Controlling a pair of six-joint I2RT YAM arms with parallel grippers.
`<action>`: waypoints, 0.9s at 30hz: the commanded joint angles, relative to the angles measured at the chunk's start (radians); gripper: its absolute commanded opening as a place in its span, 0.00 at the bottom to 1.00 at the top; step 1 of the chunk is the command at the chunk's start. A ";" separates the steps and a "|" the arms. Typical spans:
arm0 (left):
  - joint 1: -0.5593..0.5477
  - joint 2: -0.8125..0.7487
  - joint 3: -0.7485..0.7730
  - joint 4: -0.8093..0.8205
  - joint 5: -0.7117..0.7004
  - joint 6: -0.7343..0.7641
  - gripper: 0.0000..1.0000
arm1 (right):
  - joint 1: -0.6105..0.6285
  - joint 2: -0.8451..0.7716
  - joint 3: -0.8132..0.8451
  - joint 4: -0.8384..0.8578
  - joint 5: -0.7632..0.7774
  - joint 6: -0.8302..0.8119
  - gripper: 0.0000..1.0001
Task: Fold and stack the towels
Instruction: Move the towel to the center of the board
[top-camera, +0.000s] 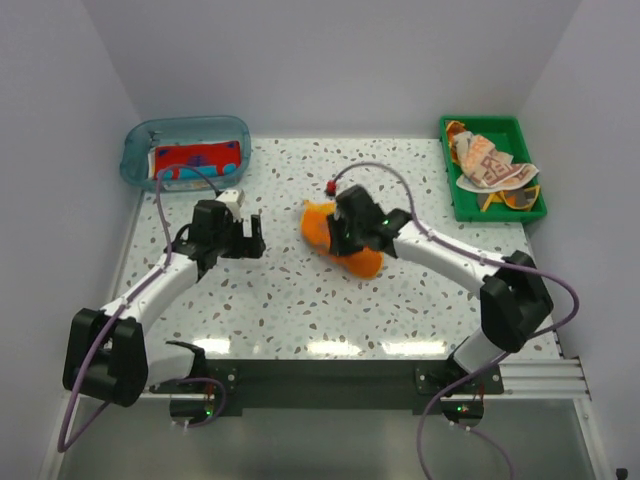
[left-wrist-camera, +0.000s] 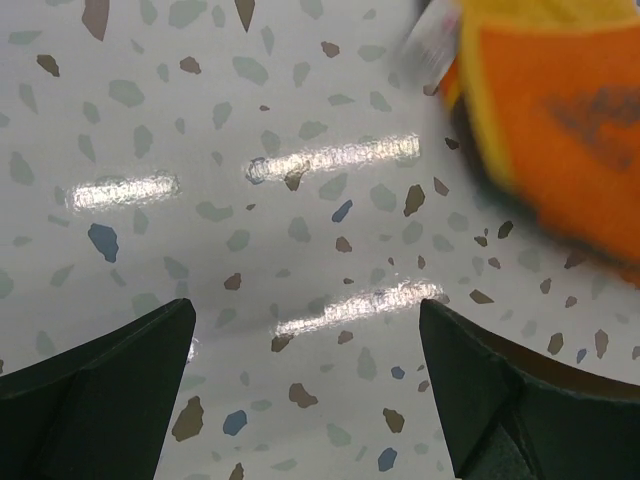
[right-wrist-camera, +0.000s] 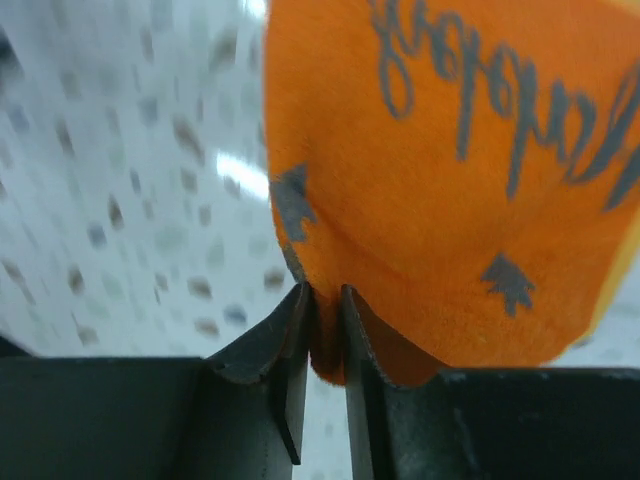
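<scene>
An orange towel (top-camera: 365, 262) with grey lettering hangs above the middle of the table. My right gripper (top-camera: 338, 238) holds it. In the right wrist view the gripper (right-wrist-camera: 325, 295) is shut on a pinched fold of the orange towel (right-wrist-camera: 450, 180), which hangs lifted ahead of the fingers. To the towel's left my left gripper (top-camera: 255, 238) stands open and holds nothing. In the left wrist view that gripper (left-wrist-camera: 308, 310) hovers over bare table, with the orange towel (left-wrist-camera: 560, 110) at the upper right. A folded red and teal towel (top-camera: 196, 158) lies in the tub.
The clear blue tub (top-camera: 140, 150) stands at the back left corner. A green tray (top-camera: 455, 205) at the back right holds a crumpled peach-patterned towel (top-camera: 490, 165) over a yellow one (top-camera: 515, 198). White walls close in the speckled table (top-camera: 290, 310) on three sides.
</scene>
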 joint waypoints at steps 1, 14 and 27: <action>-0.001 -0.035 0.025 0.007 -0.040 -0.035 1.00 | 0.146 -0.009 -0.136 -0.189 -0.142 0.028 0.25; -0.029 0.075 0.108 -0.037 0.080 -0.064 0.99 | -0.001 -0.056 -0.071 -0.198 0.035 -0.121 0.59; -0.091 0.129 0.110 -0.129 0.003 -0.176 0.88 | -0.016 0.297 0.116 -0.017 -0.048 -0.287 0.48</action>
